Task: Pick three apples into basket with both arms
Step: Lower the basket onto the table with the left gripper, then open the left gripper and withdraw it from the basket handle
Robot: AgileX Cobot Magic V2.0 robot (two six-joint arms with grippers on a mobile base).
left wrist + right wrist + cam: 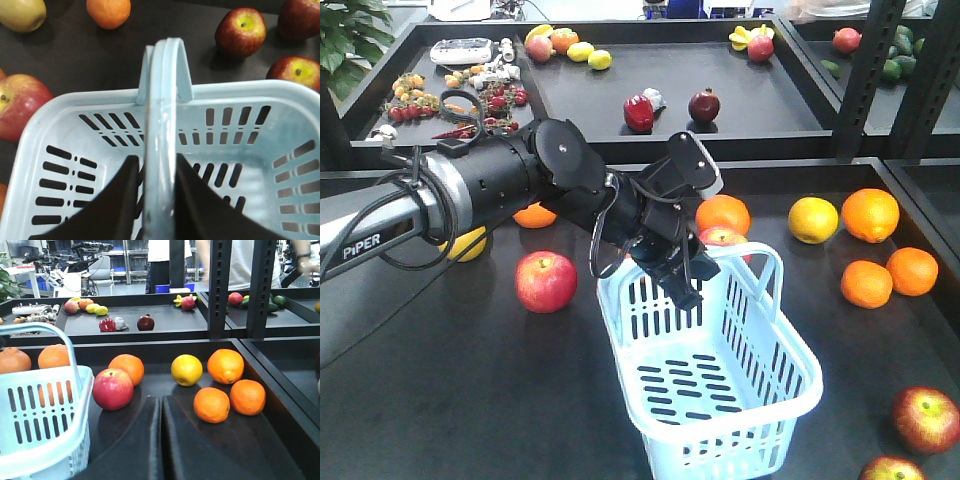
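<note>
On dark surface (440,400), left gripper (682,288) is clamping basket (807,372) by its handle; right gripper (161,440) is sitting closed, empty; apple (546,282) and oranges (870,214) are lying near basket.

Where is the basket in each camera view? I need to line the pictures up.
Front view: basket lower centre, under the left tool.
Left wrist: basket fills the lower frame, its handle running up the middle between the tool's fingers.
Right wrist: basket at the lower left edge, cut off.
Shared landmark: red apple beside the rim: front, left wrist, right wrist.
</note>
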